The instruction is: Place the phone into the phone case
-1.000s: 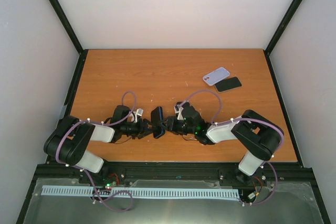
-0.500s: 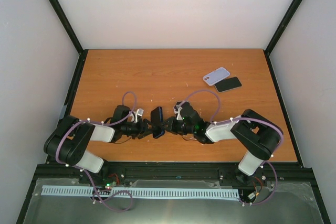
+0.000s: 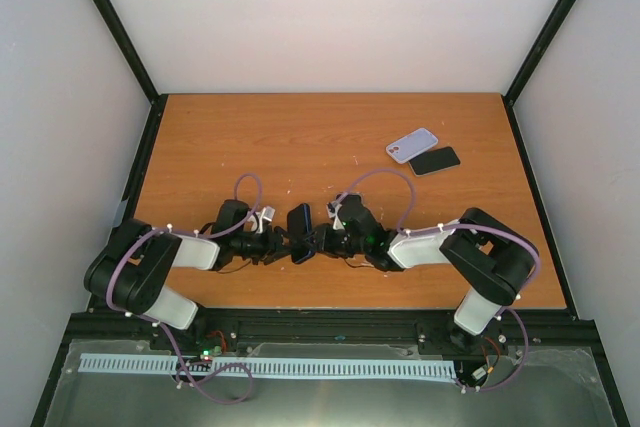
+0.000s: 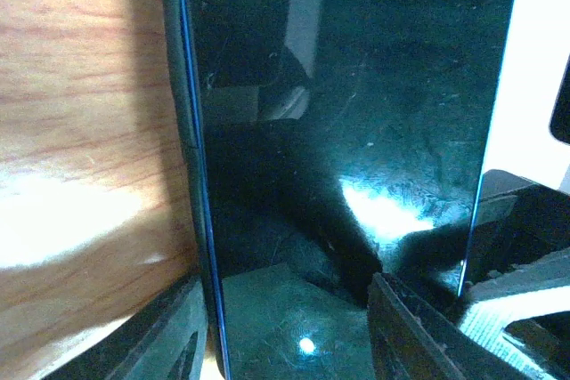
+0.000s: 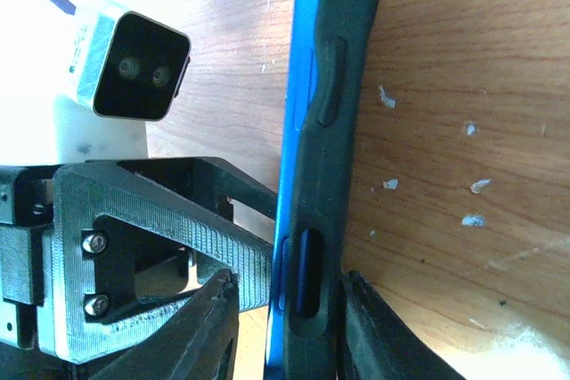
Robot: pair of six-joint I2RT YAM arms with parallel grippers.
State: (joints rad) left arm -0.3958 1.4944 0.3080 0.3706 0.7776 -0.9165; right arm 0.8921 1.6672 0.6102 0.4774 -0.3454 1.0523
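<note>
Two-sided hold at the near middle of the table (image 3: 250, 137), midway between the bases. Grips the phone (image 3: 300, 219) there on edge, long axis pointing away from the bases, near end caught from both sides. Closes the left gripper (image 3: 281, 242) in from the left across the phone's width, glass toward its camera. Pinches with the right gripper (image 3: 318, 240) from the right through the thickness, one finger on the blue-rimmed screen side, the other against the back of the black phone case (image 5: 338, 86). Seems still proud of the case along the visible long side; cannot tell about the far corners. Probably calls for a squeeze straight across, face to back. Keeps both forearms low, wrists turned inward, equally near. Leaves a lavender case (image 3: 412, 144) and a dark slab (image 3: 435, 160) right beside each other at far right.
</note>
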